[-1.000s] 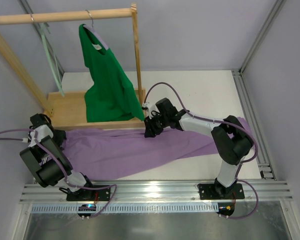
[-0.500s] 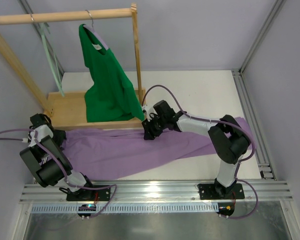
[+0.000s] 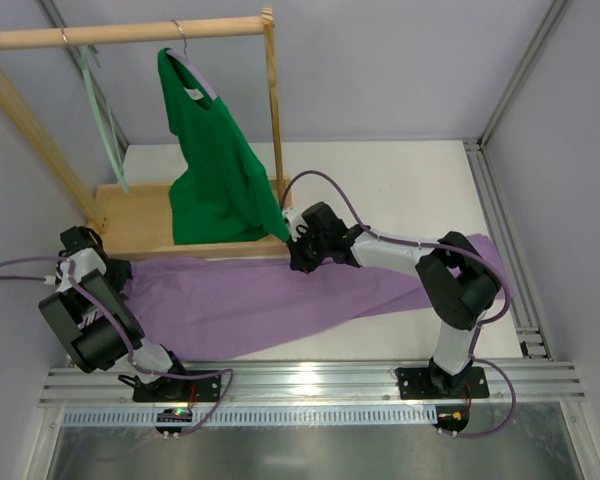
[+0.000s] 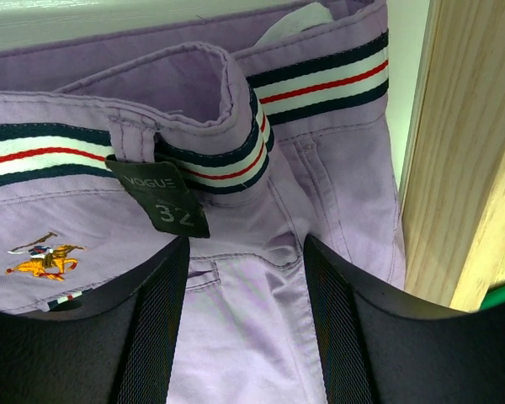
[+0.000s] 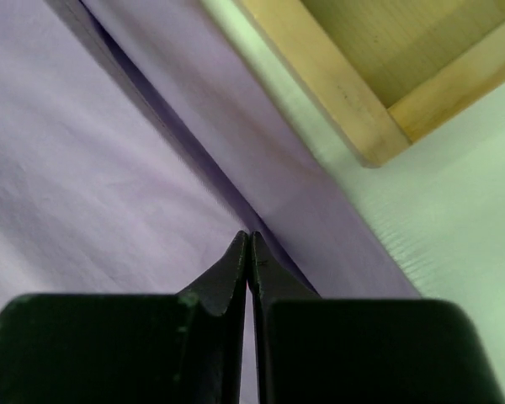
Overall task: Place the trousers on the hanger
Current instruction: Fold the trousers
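Our left end effector point(image 4: 245, 252) gapes above the trousers point(image 4: 261, 337); our right end effector point(image 5: 250, 238) is closed at their fold.

A dark tag point(image 4: 160, 199) sewn on the trousers point(image 4: 337, 185), just ahead of the left gripper point(image 4: 246, 269), reads "VOGUE" and "32".

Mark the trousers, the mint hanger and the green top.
trousers point(image 3: 260, 305), top external view, middle of the leg fabric.
mint hanger point(image 3: 104, 130), top external view, long side of its loop.
green top point(image 3: 215, 180), top external view, middle of its body.
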